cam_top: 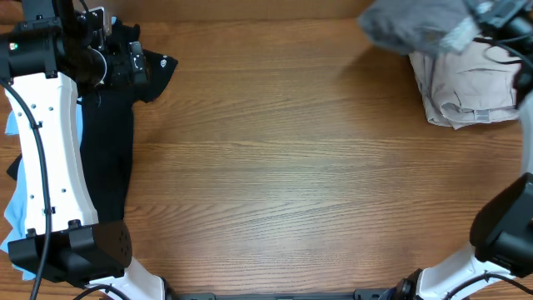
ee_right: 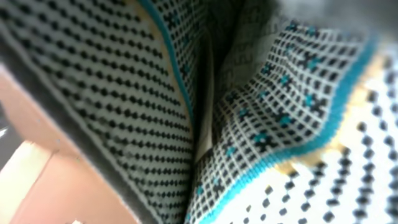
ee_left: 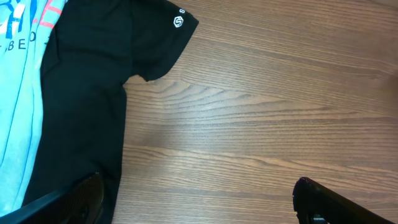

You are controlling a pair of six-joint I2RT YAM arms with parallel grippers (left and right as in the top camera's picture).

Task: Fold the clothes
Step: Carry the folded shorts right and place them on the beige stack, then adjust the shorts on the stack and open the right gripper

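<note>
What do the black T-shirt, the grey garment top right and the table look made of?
The black T-shirt: matte knit, likely cotton jersey; lies limp. The grey garment: soft matte cloth, maybe cotton; weave blurred. The table: satin wood grain, perhaps laminate.

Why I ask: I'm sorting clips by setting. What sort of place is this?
Probably a robot workbench for folding laundry: wood-grain table, white robot arm, black T-shirt and a folded beige garment.
</note>
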